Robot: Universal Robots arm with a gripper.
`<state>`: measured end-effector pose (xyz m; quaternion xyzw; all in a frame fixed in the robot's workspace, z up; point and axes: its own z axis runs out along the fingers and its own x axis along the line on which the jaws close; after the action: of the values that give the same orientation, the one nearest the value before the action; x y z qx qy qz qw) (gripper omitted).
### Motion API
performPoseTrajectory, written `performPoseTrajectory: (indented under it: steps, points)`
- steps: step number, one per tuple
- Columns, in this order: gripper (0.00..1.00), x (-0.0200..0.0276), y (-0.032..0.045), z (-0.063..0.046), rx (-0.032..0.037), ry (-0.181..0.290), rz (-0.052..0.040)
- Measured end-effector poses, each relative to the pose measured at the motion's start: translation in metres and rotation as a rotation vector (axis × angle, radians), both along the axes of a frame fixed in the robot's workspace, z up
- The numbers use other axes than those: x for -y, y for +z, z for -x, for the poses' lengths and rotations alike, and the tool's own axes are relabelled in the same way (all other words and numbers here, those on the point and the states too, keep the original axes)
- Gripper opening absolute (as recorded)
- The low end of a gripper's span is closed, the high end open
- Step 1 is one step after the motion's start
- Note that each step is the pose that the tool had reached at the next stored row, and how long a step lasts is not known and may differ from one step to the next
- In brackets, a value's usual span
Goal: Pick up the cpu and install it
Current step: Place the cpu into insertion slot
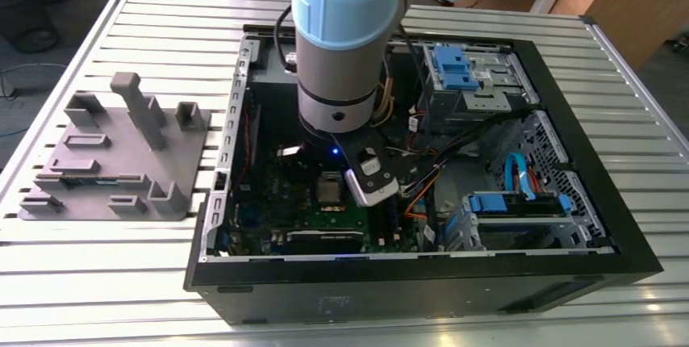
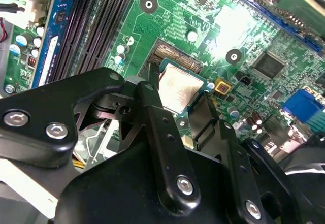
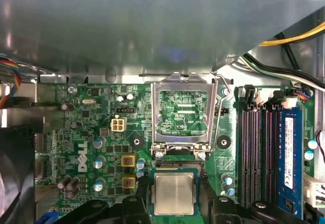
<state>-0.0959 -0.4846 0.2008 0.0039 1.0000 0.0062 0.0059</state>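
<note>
One cpu [image 2: 179, 93] pinched between the jaws in both wrist views, right beside one flipped-open socket frame [image 3: 181, 76] on the green motherboard [image 3: 91, 132].

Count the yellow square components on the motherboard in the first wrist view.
2. Both sit on the green motherboard beside the silver square cpu: one yellow square component nearer the open metal socket frame, the other next to it. More may be hidden.

Exterior view overlooks the case [image 1: 431, 286]; both wrist views closely face its motherboard [image 2: 167, 21] [image 3: 101, 132]
</note>
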Motion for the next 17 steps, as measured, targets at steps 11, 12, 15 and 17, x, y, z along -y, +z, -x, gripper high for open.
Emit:
performPoseTrajectory:
  steps: [11,12,15,17]
  points:
    - [0.47,0.0008,-0.0045,-0.0027,0.0001,0.000,0.0007]
    - [0.47,0.0007,-0.0045,-0.0028,0.0001,0.000,0.0006]
    - [0.47,0.0010,-0.0048,-0.0028,0.0002,0.000,0.0003]
    - [0.47,0.0015,-0.0050,-0.0028,0.0002,0.000,0.0003]
